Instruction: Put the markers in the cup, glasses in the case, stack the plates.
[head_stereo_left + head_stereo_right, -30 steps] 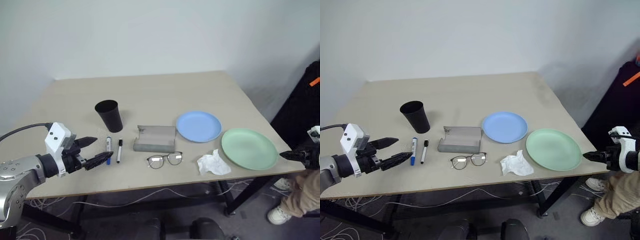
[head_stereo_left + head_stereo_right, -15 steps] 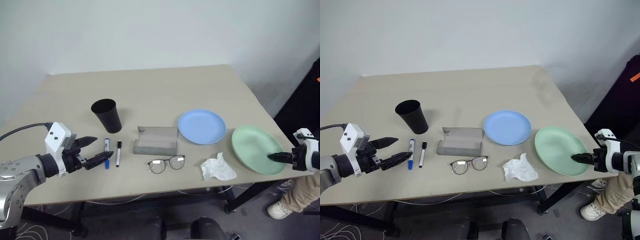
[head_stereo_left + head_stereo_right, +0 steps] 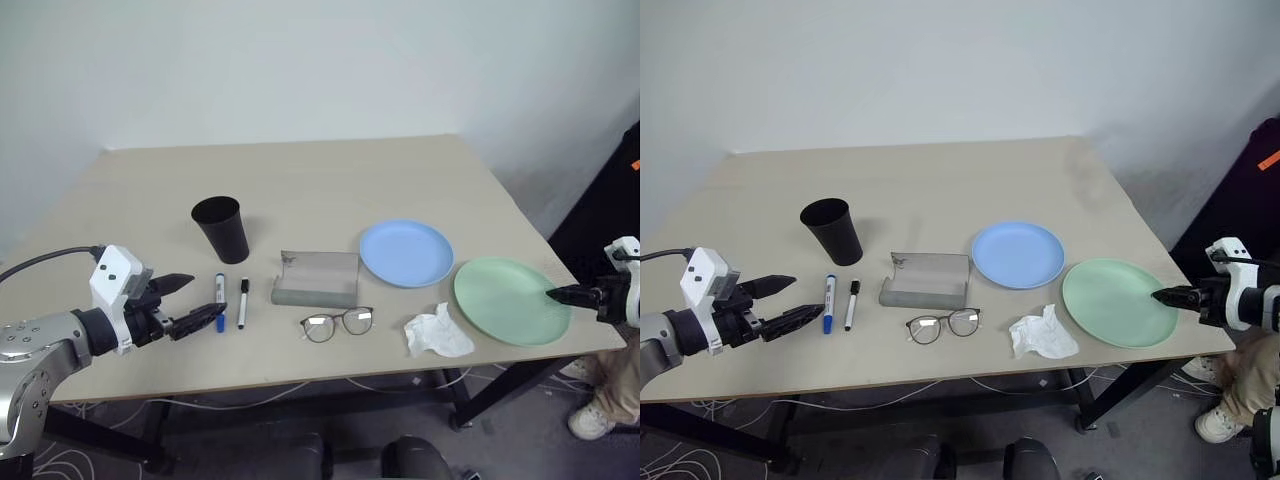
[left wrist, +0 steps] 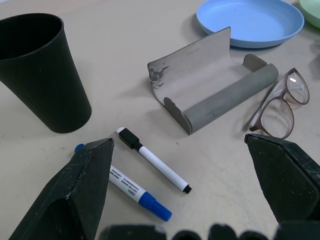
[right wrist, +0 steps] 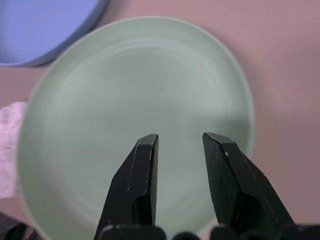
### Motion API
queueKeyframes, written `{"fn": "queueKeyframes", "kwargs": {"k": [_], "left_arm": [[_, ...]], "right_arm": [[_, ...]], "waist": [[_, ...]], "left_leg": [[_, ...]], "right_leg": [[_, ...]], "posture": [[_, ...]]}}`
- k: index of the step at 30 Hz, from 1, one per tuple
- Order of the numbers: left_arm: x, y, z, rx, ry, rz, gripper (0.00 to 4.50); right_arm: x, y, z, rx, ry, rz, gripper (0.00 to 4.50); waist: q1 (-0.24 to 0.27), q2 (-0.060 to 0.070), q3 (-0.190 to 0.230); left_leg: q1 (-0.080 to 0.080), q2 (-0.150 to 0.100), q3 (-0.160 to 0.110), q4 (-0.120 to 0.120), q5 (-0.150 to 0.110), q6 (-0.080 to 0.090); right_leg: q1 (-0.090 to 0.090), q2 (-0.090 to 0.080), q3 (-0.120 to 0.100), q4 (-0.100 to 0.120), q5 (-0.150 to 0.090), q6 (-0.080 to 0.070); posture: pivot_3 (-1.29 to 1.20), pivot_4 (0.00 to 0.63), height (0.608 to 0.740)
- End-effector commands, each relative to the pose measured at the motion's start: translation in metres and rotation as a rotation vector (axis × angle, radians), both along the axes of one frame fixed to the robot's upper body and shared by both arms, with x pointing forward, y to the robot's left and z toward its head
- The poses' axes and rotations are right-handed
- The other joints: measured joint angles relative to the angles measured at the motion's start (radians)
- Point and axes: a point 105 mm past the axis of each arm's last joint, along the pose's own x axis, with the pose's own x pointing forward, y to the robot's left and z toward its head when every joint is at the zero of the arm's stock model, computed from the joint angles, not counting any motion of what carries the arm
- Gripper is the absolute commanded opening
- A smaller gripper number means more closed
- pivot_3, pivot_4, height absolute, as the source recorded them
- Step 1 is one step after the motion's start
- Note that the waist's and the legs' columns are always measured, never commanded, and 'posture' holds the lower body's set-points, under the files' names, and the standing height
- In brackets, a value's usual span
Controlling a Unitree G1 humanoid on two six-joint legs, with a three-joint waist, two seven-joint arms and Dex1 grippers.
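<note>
The black cup (image 3: 222, 228) stands upright left of centre. Just in front of it lie the two markers, blue-capped (image 3: 219, 288) and black-capped (image 3: 243, 300), side by side. My left gripper (image 3: 200, 298) hovers open just to their left, nothing between its fingers. The grey case (image 3: 318, 278) lies open, with the glasses (image 3: 338, 322) in front of it. A light blue plate (image 3: 406, 252) and a mint green plate (image 3: 510, 300) rest side by side on the right. My right gripper (image 5: 181, 136) hangs over the green plate's right part, its fingers a little apart and holding nothing.
A crumpled white tissue (image 3: 438, 333) lies between the glasses and the green plate. The table's right edge (image 3: 520, 225) runs close past the green plate. A person's trouser leg and shoe (image 3: 605, 405) show beyond the front right corner. Cables trail under the table.
The whole view has shifted a little. My right gripper has come in from beside the table's edge to over the green plate's right part. The left gripper has kept still.
</note>
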Motion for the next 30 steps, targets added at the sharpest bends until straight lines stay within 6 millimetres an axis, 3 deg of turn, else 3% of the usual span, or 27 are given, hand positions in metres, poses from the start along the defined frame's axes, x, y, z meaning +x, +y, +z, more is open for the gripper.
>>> {"fn": "queueKeyframes", "kwargs": {"k": [1,15,18,21,24,30], "left_arm": [[0.000,-0.002,0.012,0.016,-0.048,-0.008,4.45],[0.000,-0.001,0.012,0.014,-0.050,-0.003,4.45],[0.001,-0.001,0.012,0.014,-0.050,-0.003,4.50],[0.001,-0.001,0.012,0.013,-0.051,-0.001,4.50],[0.001,-0.001,0.012,0.013,-0.052,0.000,4.50],[0.001,-0.001,0.011,0.014,-0.053,0.003,4.50]], "right_arm": [[0.007,-0.008,0.010,-0.036,-0.049,-0.028,1.53],[0.002,-0.007,-0.007,-0.055,-0.005,-0.015,1.53],[0.003,-0.005,-0.008,-0.050,-0.005,-0.011,0.92],[0.003,-0.003,-0.007,-0.040,-0.007,-0.008,0.03],[0.005,-0.001,-0.006,-0.019,-0.014,-0.013,0.03],[0.021,0.013,0.018,0.121,-0.095,-0.029,0.03]], "waist": [[0.000,0.000,0.000],[-0.001,0.000,0.000],[-0.001,0.000,0.000],[-0.001,0.000,0.000],[0.000,-0.002,-0.001],[-0.001,-0.002,-0.001]], "left_leg": [[0.000,0.000,0.000,-0.001,0.000,0.000],[0.001,0.000,0.011,0.000,0.000,0.004],[0.001,0.000,0.014,0.002,-0.001,0.006],[0.001,0.000,0.016,0.003,-0.002,0.008],[0.002,0.000,0.017,0.004,-0.003,0.010],[0.001,0.000,0.019,0.004,-0.004,0.010]], "right_leg": [[-0.001,0.000,0.000,0.000,0.000,0.000],[-0.001,0.001,0.009,0.001,0.004,0.005],[-0.001,0.001,0.012,0.001,0.005,0.007],[-0.002,0.001,0.015,0.001,0.006,0.008],[-0.003,0.001,0.016,0.000,0.006,0.008],[-0.004,0.000,0.018,0.000,0.006,0.008]], "posture": [[0.00,0.000,0.739],[0.00,0.000,0.739],[0.00,0.000,0.739],[0.00,0.000,0.739],[0.00,0.000,0.739],[0.00,0.000,0.739]]}}
